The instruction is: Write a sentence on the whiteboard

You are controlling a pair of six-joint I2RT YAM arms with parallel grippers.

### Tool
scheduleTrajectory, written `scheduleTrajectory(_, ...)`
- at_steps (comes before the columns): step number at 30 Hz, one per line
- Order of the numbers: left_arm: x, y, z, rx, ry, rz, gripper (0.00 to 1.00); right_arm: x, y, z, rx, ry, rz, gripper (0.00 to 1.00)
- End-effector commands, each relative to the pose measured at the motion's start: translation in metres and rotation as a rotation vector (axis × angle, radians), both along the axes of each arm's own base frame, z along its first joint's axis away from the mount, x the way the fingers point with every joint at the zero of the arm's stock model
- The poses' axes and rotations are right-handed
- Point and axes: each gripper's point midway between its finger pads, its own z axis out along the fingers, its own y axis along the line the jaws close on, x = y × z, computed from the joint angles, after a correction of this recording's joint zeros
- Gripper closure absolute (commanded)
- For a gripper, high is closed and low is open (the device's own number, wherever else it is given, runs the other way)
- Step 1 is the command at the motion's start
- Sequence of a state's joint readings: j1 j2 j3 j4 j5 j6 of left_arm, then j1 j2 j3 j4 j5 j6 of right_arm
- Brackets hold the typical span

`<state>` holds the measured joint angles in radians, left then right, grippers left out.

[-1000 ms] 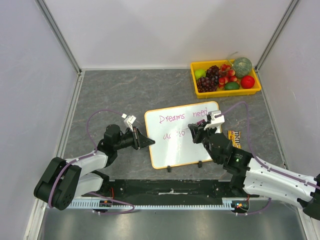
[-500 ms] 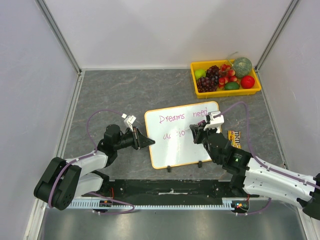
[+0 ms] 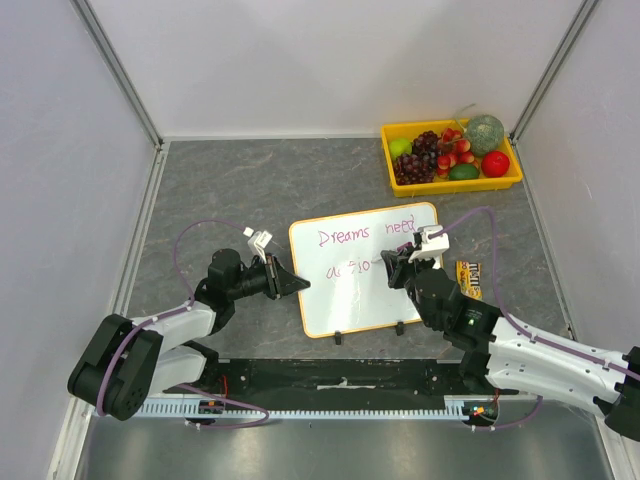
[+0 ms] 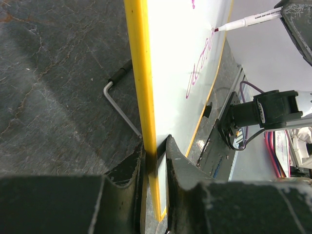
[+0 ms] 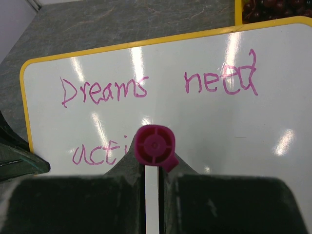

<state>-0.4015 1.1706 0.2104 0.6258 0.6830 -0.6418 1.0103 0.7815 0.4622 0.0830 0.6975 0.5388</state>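
Left wrist view: left gripper [image 4: 155,157] is clamped on the whiteboard [image 4: 183,58] at its 9 o'clock edge.
Right gripper [image 5: 155,170]: closed on a pink marker [image 5: 155,145], tip at the second line.
Whiteboard place: table [image 3: 230,190] centre, between the grippers.
Done: "Dreams need", then "acti".
Left: probably that word's ending, perhaps more.
Tray [image 3: 455,186]: holds fruit, at 1 o'clock.

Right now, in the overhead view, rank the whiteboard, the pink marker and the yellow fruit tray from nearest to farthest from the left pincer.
1. Whiteboard: its left edge is clamped in the left pincer.
2. Pink marker: tip on the board's right half.
3. Yellow tray: far back right.
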Motion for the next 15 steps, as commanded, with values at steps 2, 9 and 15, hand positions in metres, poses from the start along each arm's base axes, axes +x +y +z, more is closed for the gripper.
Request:
scheduleTrajectory(2, 0.008, 0.009, -0.018, 0.096, -0.038, 0.041, 0.98, 0.006, -0.007, -0.001, 0.007, -0.013, -0.05, 1.0)
scheduleTrajectory(9, 0.008, 0.009, -0.017, 0.093, -0.039, 0.04, 0.98, 0.009, -0.005, 0.001, 0.004, -0.014, -0.052, 1.0)
scheduleTrajectory(15, 0.008, 0.009, -0.017, 0.095, -0.039, 0.04, 0.98, 0.005, -0.007, -0.009, 0.0, 0.007, -0.042, 1.0)
